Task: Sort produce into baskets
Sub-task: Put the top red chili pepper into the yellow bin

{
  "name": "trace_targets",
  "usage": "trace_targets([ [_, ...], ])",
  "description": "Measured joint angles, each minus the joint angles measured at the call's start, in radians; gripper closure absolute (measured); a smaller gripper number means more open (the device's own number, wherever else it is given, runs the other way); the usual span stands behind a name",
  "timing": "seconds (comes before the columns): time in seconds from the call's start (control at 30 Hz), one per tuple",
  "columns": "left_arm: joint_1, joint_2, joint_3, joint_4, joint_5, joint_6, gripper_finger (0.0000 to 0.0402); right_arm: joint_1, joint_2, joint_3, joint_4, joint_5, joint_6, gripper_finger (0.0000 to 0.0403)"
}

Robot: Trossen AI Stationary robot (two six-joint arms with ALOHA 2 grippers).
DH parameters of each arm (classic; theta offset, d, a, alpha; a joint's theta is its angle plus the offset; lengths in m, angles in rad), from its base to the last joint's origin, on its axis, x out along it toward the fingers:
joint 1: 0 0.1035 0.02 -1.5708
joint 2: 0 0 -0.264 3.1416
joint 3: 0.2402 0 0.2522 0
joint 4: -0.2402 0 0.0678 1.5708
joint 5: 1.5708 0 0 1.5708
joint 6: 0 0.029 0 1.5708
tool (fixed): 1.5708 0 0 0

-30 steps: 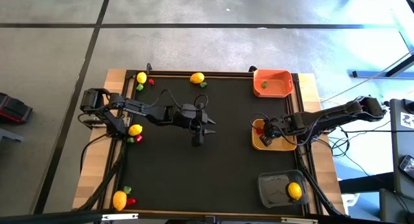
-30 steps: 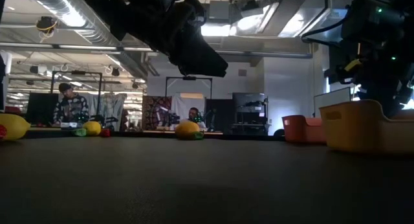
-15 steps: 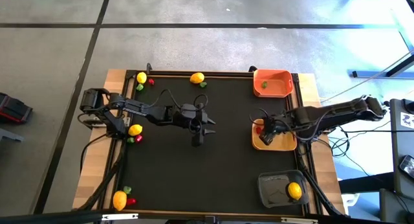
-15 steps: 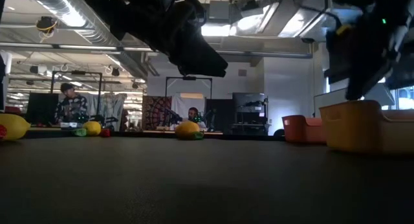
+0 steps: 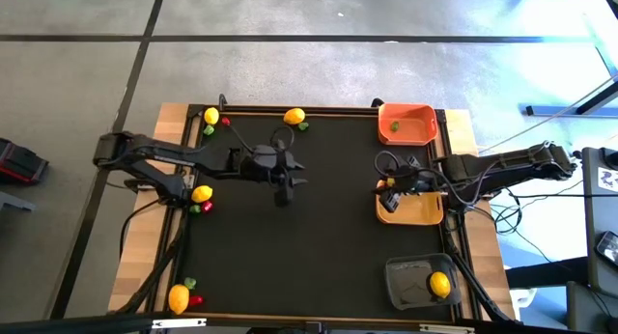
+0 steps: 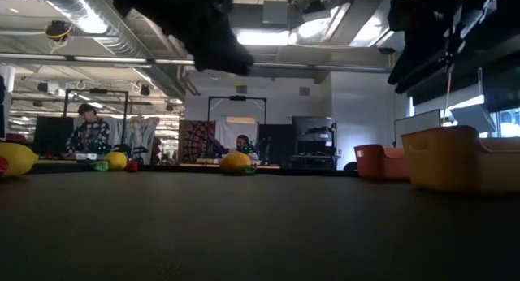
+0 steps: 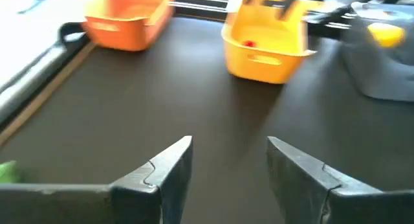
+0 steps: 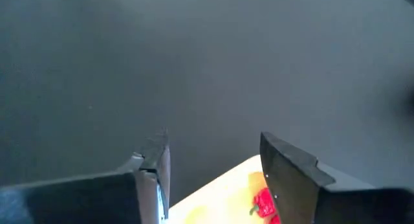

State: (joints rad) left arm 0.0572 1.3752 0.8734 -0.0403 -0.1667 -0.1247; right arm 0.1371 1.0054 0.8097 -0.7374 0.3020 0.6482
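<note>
Right claw (image 5: 386,186) is now off the drop: a second ago it was down inside the yellow-tan basket (image 5: 417,210), now it's hanging over that basket's edge on the side facing the counter's middle, jaws parted and empty. Red piece (image 8: 264,202) is lying inside the yellow-tan basket, clear of the fingers, so that piece reads as delivered.

Left arm is pulling back too. Left claw (image 5: 281,186) is sitting further from the yellow-tan basket than it was a second ago, over bare black counter (image 5: 328,257), jaws apart, nothing between them. Left wrist view is looking across at all three baskets: orange basket (image 7: 127,20), the yellow-tan one with the red piece in it, and the dark grey basket (image 7: 381,62) with a lemon (image 7: 387,33) in it.

Pose: right arm is stretching in level from beyond the yellow-tan basket, wrist pitched down. Left arm is reaching in from the far side of the counter from that basket, elbow folded, claw pointing at the baskets.

Still unsorted, all well away from the yellow-tan basket: lemon at the top edge (image 5: 294,116), lemon at the top corner (image 5: 211,116), lemon beside the left arm (image 5: 202,193), lemon at the bottom corner (image 5: 179,297), each with small red or green bits beside it. My guess is the job's well short of half done.
</note>
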Motion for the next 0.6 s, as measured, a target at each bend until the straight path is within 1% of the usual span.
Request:
trace_targets([
  [0.17,0.048,-0.07,0.0,-0.167,-0.151,-0.041,0.0212,0.0,0.008,-0.001,0.009,0.003,-0.007,0.023],
  [0.27,0.091,-0.084,0.0,-0.249,-0.247,-0.078,0.0212,0.0,0.015,-0.001,0.01,0.004,-0.015,0.023],
  [0.4,0.16,-0.088,0.0,-0.338,-0.344,-0.139,0.0212,0.0,0.023,-0.001,0.013,0.005,-0.02,0.023],
  [0.47,0.195,-0.087,0.0,-0.374,-0.367,-0.151,0.0212,0.0,0.033,-0.002,0.02,0.005,-0.02,0.023],
  [0.6,0.266,-0.086,0.0,-0.422,-0.373,-0.124,0.0212,0.0,0.061,-0.002,0.034,0.005,-0.029,0.023],
])
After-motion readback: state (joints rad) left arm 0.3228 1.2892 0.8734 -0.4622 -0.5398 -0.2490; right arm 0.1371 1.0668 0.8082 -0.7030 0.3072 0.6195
